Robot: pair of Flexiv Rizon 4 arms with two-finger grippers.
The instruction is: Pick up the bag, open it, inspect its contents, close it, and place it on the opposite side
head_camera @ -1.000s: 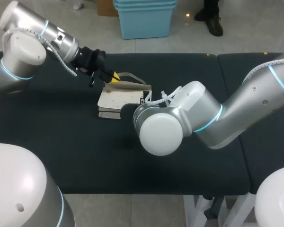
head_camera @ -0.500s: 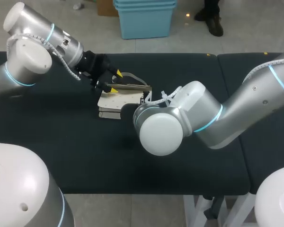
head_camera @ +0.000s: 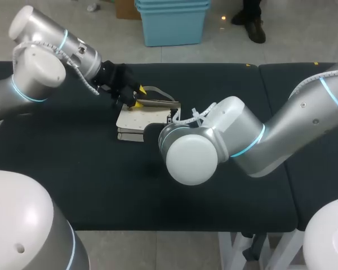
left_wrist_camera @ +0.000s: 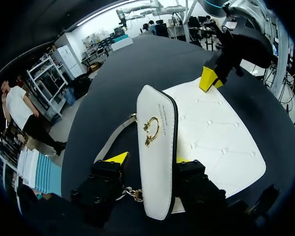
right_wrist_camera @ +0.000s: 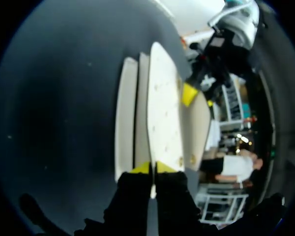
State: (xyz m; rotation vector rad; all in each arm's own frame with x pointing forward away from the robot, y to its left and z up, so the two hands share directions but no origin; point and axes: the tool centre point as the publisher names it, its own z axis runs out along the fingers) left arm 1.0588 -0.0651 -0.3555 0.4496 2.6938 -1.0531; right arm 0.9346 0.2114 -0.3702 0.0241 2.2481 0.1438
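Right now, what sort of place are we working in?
Probably a robot test bench: a dark table, with my left pincer half open around the flap of one white bag and my right pincer shut on it.

Legible text, numbers, signs: none that I could read. Sole entry: a short line of fine dark print on the white flap (left_wrist_camera: 159, 189) of the bag (left_wrist_camera: 221, 142), running just beside its gold ring clasp (left_wrist_camera: 151, 132), logged from my left wrist view. The characters were too small to make out.
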